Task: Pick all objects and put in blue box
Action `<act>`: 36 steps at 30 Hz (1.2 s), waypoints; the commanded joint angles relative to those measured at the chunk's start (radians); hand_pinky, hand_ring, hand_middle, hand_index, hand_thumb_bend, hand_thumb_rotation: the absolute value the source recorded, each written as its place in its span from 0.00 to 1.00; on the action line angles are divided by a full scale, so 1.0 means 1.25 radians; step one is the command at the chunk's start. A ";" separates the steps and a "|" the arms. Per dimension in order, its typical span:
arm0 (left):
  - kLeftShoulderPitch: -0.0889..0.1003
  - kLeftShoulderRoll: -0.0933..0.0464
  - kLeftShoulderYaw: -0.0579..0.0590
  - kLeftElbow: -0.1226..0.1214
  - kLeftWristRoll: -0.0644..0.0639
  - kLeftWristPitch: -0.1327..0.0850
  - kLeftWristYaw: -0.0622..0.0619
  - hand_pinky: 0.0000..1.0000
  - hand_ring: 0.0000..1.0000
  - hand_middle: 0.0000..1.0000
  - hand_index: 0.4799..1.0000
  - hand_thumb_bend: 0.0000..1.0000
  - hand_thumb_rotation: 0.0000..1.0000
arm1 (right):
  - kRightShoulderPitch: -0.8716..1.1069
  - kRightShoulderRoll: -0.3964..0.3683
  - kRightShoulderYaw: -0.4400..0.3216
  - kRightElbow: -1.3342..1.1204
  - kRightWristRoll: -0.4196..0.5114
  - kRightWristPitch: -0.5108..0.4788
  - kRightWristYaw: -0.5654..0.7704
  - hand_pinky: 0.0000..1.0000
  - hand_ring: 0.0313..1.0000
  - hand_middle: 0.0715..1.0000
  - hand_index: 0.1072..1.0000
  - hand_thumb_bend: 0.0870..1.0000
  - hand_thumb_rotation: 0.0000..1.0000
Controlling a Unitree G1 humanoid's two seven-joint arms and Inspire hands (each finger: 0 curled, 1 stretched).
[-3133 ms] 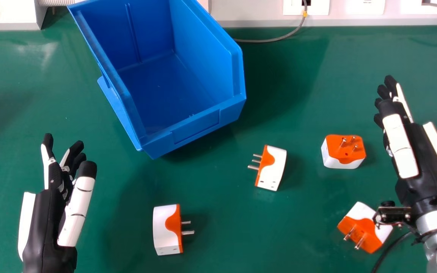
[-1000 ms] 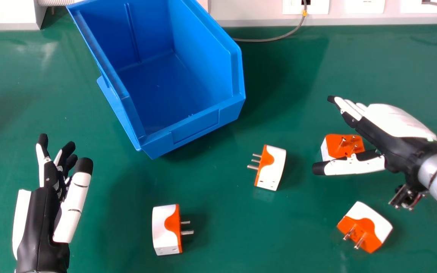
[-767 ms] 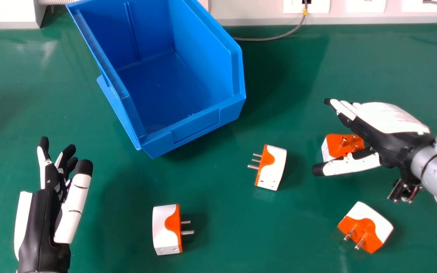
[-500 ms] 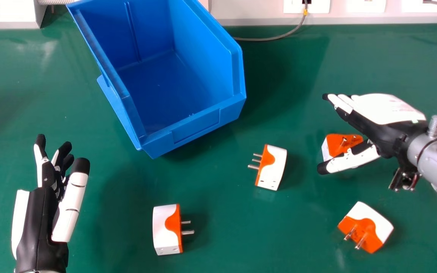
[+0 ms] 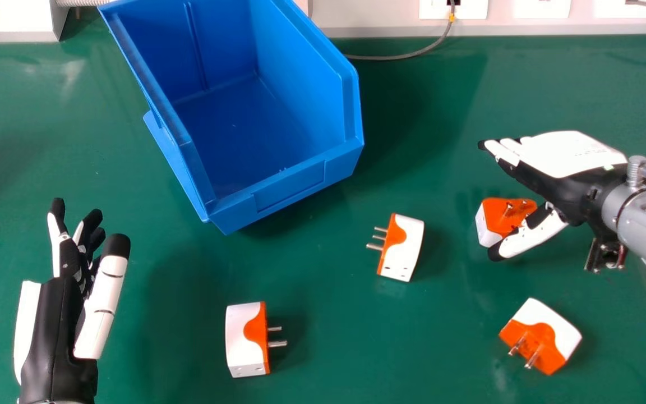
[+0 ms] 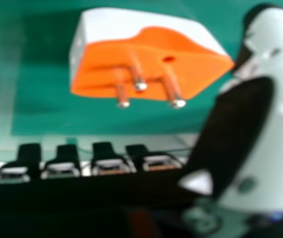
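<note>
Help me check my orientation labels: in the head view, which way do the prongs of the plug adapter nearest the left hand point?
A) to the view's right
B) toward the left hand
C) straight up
A: the prongs stick out from that adapter on the side away from the left hand.

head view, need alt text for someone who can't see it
A robot's open right hand hovers over an orange-and-white plug, partly hiding it. Three more plugs lie on the green table, with a blue box beyond and the open left hand at left.
</note>
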 commanded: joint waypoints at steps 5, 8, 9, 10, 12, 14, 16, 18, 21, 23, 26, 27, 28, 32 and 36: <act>0.010 0.017 0.004 -0.023 0.000 -0.004 -0.006 0.93 0.96 0.97 0.98 0.65 0.89 | -0.041 -0.030 0.017 0.011 -0.030 -0.005 -0.017 0.97 1.00 1.00 1.00 0.54 0.41; 0.018 0.014 0.003 -0.043 -0.004 0.016 -0.007 0.93 0.97 0.97 0.99 0.65 0.90 | -0.046 -0.032 0.027 0.021 -0.042 -0.006 -0.027 0.97 1.00 1.00 1.00 0.53 0.38; 0.018 0.013 0.003 -0.047 -0.008 0.023 -0.007 0.94 0.97 0.97 0.99 0.65 0.90 | -0.046 -0.033 0.029 0.021 -0.047 -0.005 -0.031 0.97 1.00 1.00 1.00 0.53 0.37; 0.017 0.012 0.004 -0.047 -0.012 0.027 -0.008 0.94 0.97 0.97 0.99 0.65 0.91 | -0.046 -0.032 0.031 0.023 -0.049 -0.004 -0.035 0.97 1.00 1.00 1.00 0.53 0.37; 0.016 0.012 0.005 -0.047 -0.019 0.030 -0.011 0.93 0.97 0.97 0.99 0.64 0.91 | -0.046 -0.031 0.034 0.027 -0.053 -0.002 -0.041 0.97 1.00 1.00 0.99 0.52 0.35; 0.014 0.017 0.007 -0.039 -0.022 0.020 -0.018 0.93 0.97 0.97 1.00 0.63 0.91 | -0.045 -0.027 0.039 0.035 -0.057 0.000 -0.049 0.97 1.00 1.00 0.99 0.52 0.35; 0.012 0.020 0.009 -0.033 -0.026 0.014 -0.024 0.93 0.97 0.98 1.00 0.63 0.91 | -0.044 -0.024 0.042 0.038 -0.058 0.000 -0.054 0.97 1.00 1.00 0.99 0.52 0.34; 0.016 0.020 0.009 -0.039 -0.029 0.016 -0.026 0.94 0.97 0.98 1.00 0.63 0.91 | -0.045 -0.023 0.048 0.042 -0.061 0.000 -0.059 0.96 1.00 1.00 0.98 0.52 0.34; 0.013 0.019 0.010 -0.033 -0.023 0.005 -0.021 0.94 0.97 0.98 1.00 0.64 0.91 | -0.048 -0.014 0.055 0.061 -0.058 0.001 -0.064 0.96 1.00 1.00 0.97 0.52 0.34; 0.013 0.017 0.010 -0.032 -0.022 0.001 -0.020 0.95 0.98 0.98 1.00 0.64 0.92 | -0.053 -0.010 0.060 0.076 -0.057 -0.001 -0.067 0.96 1.00 1.00 0.97 0.51 0.34; 0.010 0.013 0.010 -0.024 -0.027 -0.006 -0.020 0.95 0.98 0.98 1.00 0.65 0.91 | -0.061 -0.006 0.069 0.092 -0.058 -0.004 -0.075 0.96 1.00 1.00 0.96 0.50 0.34; 0.009 0.012 0.011 -0.021 -0.028 -0.007 -0.019 0.95 0.98 0.98 1.00 0.65 0.91 | -0.063 -0.004 0.072 0.099 -0.059 -0.005 -0.080 0.96 1.00 1.00 0.96 0.50 0.34; 0.006 0.013 0.011 -0.016 -0.030 -0.009 -0.021 0.95 0.98 0.98 1.00 0.65 0.91 | -0.065 -0.002 0.076 0.105 -0.061 -0.004 -0.085 0.96 1.00 1.00 0.96 0.50 0.34; 0.001 0.017 0.011 -0.006 -0.039 -0.014 -0.032 0.94 0.98 0.98 1.00 0.63 0.91 | -0.067 0.004 0.085 0.115 -0.061 0.001 -0.090 0.96 1.00 1.00 0.95 0.50 0.34; 0.005 0.015 0.012 -0.012 -0.046 -0.019 -0.040 0.95 0.99 0.99 1.00 0.64 0.91 | -0.068 0.011 0.090 0.126 -0.056 0.001 -0.090 0.95 0.99 1.00 0.95 0.49 0.35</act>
